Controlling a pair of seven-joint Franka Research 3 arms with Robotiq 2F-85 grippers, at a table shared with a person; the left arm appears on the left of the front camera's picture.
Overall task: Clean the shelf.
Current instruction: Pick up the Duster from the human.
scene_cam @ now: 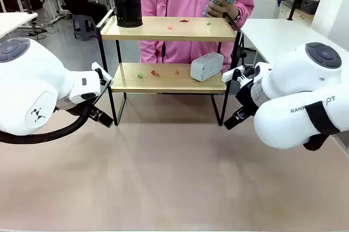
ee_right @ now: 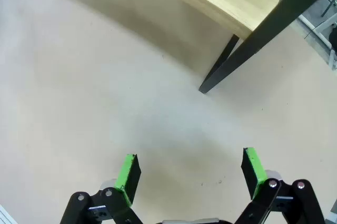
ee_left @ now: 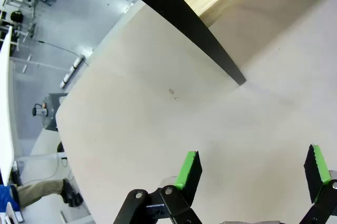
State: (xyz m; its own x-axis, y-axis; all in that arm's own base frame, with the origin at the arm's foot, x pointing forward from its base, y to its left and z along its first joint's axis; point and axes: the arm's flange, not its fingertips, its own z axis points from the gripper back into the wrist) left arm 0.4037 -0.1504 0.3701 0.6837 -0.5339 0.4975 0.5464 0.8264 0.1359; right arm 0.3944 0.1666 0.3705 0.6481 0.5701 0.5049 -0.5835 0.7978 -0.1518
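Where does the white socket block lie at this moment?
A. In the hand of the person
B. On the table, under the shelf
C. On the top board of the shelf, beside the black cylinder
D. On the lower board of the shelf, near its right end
D: the white socket block rests on the lower board of the shelf, toward the right end, while the black cylinder stands on the top board.

The front camera faces across the tabletop [scene_cam: 174, 177] toward the shelf [scene_cam: 169, 29]; both wrist cameras look down closely, sharing tabletop and shelf legs with it.
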